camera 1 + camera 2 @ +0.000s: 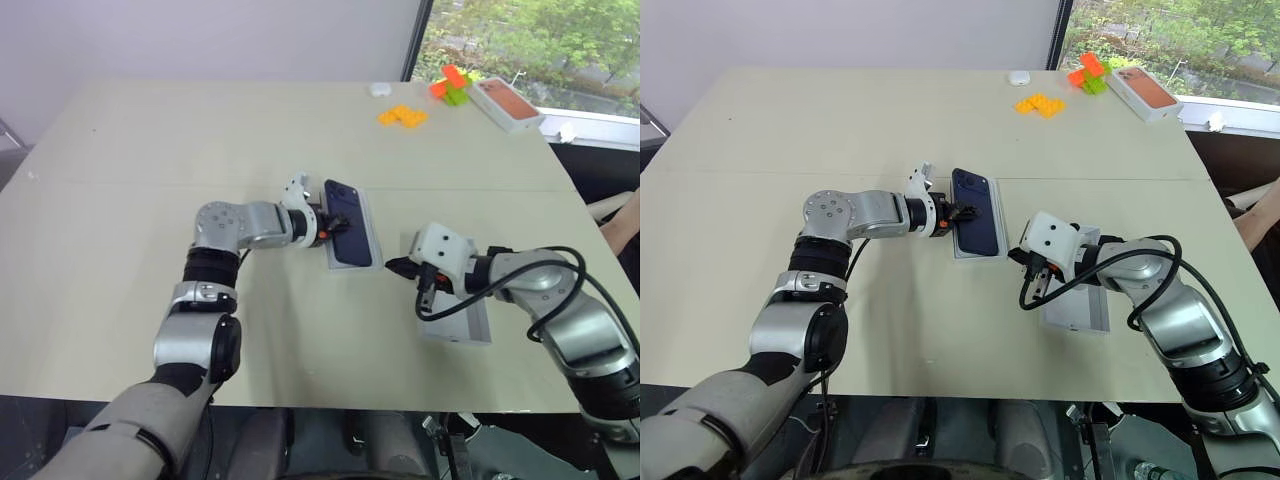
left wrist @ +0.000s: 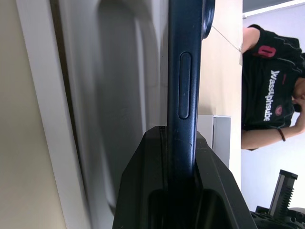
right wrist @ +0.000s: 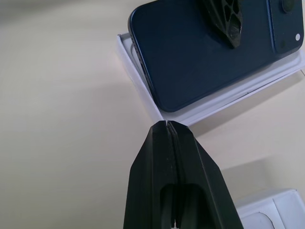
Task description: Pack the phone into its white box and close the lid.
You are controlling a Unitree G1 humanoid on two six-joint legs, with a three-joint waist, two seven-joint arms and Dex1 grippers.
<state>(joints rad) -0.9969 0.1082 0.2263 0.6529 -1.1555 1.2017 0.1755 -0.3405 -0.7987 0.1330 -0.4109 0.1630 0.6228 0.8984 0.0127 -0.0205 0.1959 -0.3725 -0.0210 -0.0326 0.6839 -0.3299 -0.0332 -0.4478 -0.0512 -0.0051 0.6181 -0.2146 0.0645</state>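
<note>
here the left end effector (image 1: 335, 228) pinches the phone (image 1: 351, 236) over the white box (image 1: 371, 225); right end effector (image 3: 169, 125) closed empty.

Beige table (image 1: 150, 200): white box (image 1: 365, 262), lid (image 1: 470, 325), orange blocks (image 1: 403, 116).

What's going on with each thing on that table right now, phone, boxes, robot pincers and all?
phone: back side up, held by its edge over the tray, not yet lying flat.
white box: open, directly under the phone.
lid: off, lying on the table under the right arm.
left pincer: shut on the phone.
right pincer: shut, empty.
salmon-topped box: closed, far corner.
</note>
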